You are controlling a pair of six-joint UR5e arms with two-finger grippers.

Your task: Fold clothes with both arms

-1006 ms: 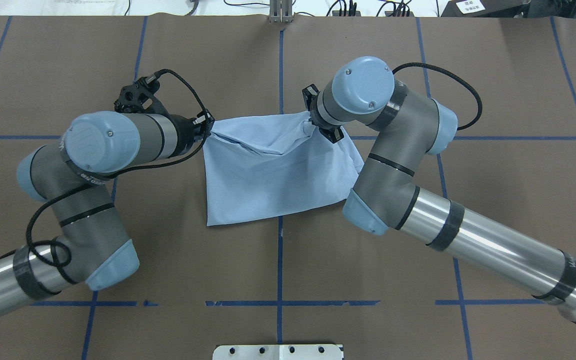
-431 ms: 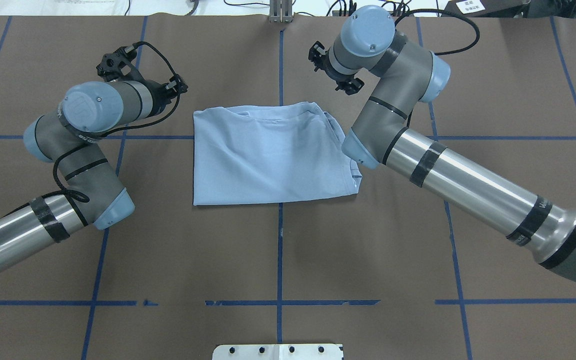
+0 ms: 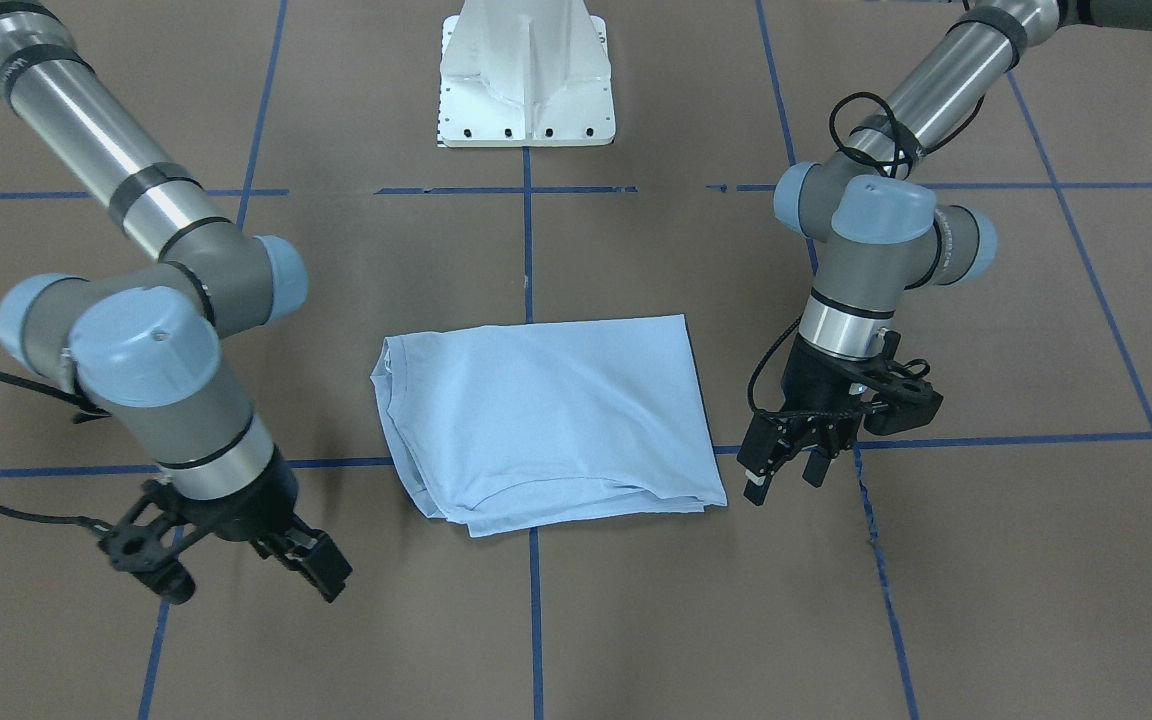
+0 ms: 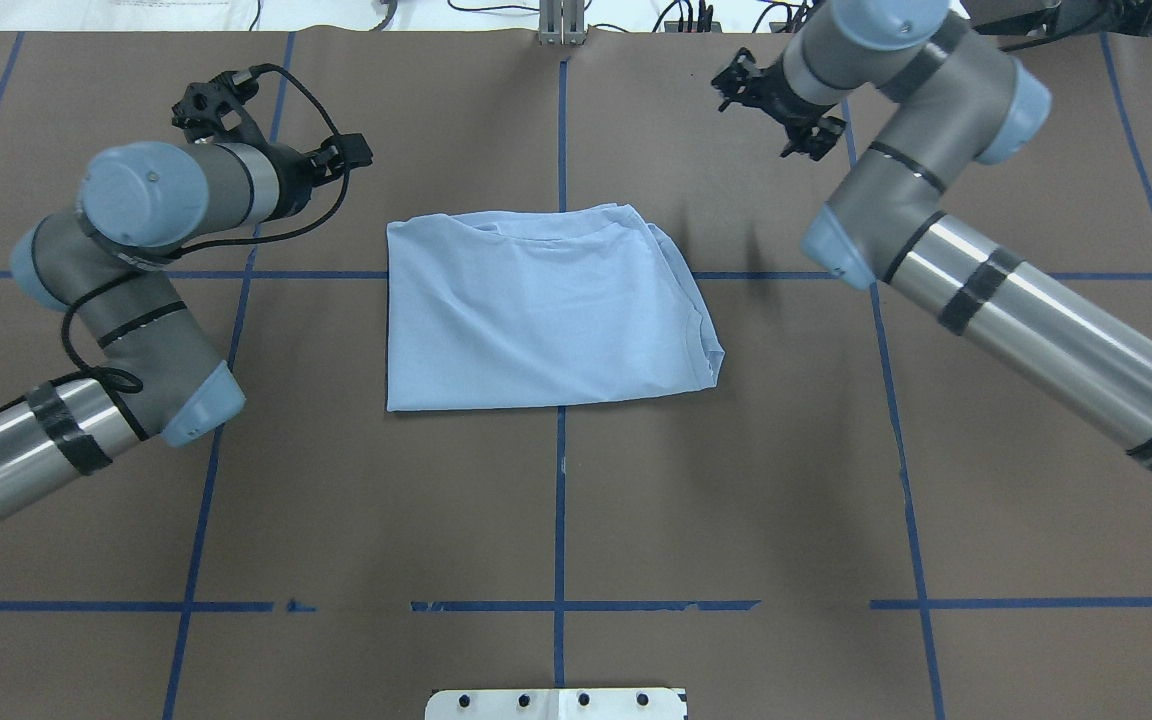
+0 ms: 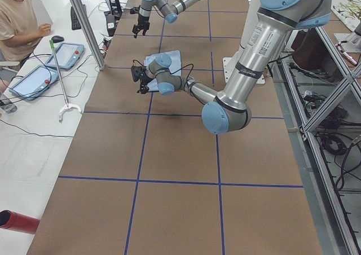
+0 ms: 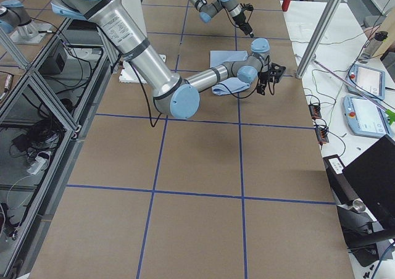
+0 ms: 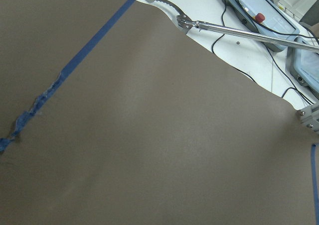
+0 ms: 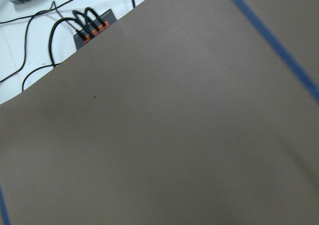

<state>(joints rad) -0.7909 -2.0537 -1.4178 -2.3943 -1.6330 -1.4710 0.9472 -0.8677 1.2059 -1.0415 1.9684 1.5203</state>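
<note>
Overhead view, left to right. The left arm is coming in from the lower left edge and bending up into the upper left of the frame. Its wrist is pointing right, toward the upper left corner of the T-shirt, and is sitting apart from it. In the front-facing view this arm is standing at the right. Its jaws are pointing down near the shirt's lower right corner, spread apart and grasping nothing.

The T-shirt is lying in the middle of the frame, flat on the brown bench, folded into a rough rectangle. The ribbed collar is showing along its upper edge and stacked layers are bunching at its right edge. It is sitting across the crossing of the blue tape lines, with neither arm touching it.

The right arm is reaching from the right edge up into the upper right corner, well apart from the shirt. Its jaws are gripping nothing; they are spread apart. In the front-facing view that arm is hanging at the lower left, off the shirt's left edge.

The white pedestal base is sitting at the top centre of the front-facing view. Both wrist views are showing bare bench and tape, with cables on the white table beyond.
</note>
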